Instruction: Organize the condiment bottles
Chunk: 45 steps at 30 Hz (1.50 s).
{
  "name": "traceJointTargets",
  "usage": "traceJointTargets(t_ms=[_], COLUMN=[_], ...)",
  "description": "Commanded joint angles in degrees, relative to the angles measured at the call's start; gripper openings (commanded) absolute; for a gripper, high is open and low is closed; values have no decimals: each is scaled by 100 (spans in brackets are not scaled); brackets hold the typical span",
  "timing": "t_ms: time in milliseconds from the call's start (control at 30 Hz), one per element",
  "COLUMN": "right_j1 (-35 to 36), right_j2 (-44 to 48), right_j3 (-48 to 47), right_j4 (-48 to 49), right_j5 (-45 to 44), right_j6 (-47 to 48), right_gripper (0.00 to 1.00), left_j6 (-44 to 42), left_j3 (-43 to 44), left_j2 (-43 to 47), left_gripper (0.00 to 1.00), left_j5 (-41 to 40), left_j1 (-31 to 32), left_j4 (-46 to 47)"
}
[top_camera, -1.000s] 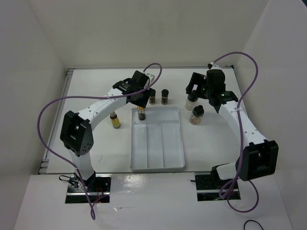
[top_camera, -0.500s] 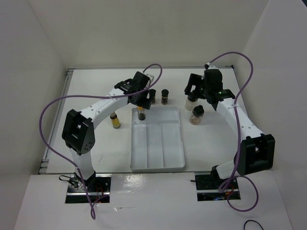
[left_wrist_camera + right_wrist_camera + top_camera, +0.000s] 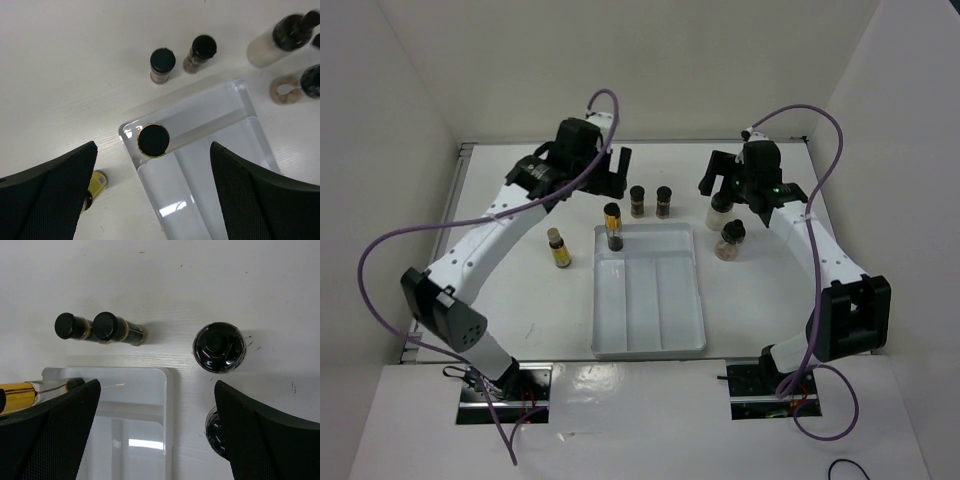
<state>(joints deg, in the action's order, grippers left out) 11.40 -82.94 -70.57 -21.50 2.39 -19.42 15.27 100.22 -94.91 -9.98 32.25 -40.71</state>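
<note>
A slim yellow bottle (image 3: 613, 228) stands in the far left corner of the white tray (image 3: 650, 300); from above, its black cap (image 3: 153, 140) shows. My left gripper (image 3: 608, 177) hangs open high above it, holding nothing (image 3: 153, 155). The other yellow bottle (image 3: 558, 248) stands on the table left of the tray. Two dark brown bottles (image 3: 637, 201) (image 3: 664, 201) stand side by side behind the tray. Two clear bottles (image 3: 720, 210) (image 3: 730, 241) stand right of it. My right gripper (image 3: 723, 188) is open above them; one clear bottle (image 3: 219, 347) lies just beyond its fingers.
The tray (image 3: 220, 165) has three long compartments and a cross compartment at its far end. White walls close the table at the back and both sides. Purple cables loop over each arm.
My left gripper opened, let go of the yellow bottle in the tray and rose back toward the far left. The right gripper stayed almost in place.
</note>
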Motion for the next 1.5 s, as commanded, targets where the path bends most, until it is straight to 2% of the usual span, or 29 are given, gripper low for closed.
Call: traceJointTargets(t_ms=[0, 100, 233, 467, 1033, 1200, 1400, 1467], right_j1=[117, 170, 354, 477, 592, 592, 592, 592], right_j2=[-65, -170, -372, -609, -680, -627, -742, -794], right_j3=[-291, -422, -607, -836, -836, -889, -941, -994], right_j4=[269, 269, 269, 269, 216, 163, 163, 163], right_j5=[103, 103, 103, 103, -344, -468, -521, -521], right_j6=[44, 44, 158, 158, 158, 158, 158, 158], right_gripper=[98, 98, 98, 98, 98, 98, 98, 98], left_j6=[247, 398, 539, 820, 758, 758, 758, 758], left_j3=[147, -581, -1311, -2366, -2797, -2798, -2851, -2851], left_j2=[814, 1229, 1282, 1344, 773, 773, 720, 720], left_gripper=[99, 99, 99, 99, 98, 91, 75, 73], left_j5=[119, -101, -39, 303, -83, -83, -83, -83], left_j1=[-280, -666, -1325, -1652, -1652, -1652, -1652, -1652], left_j4=[-95, -95, -236, 54, 169, 169, 169, 169])
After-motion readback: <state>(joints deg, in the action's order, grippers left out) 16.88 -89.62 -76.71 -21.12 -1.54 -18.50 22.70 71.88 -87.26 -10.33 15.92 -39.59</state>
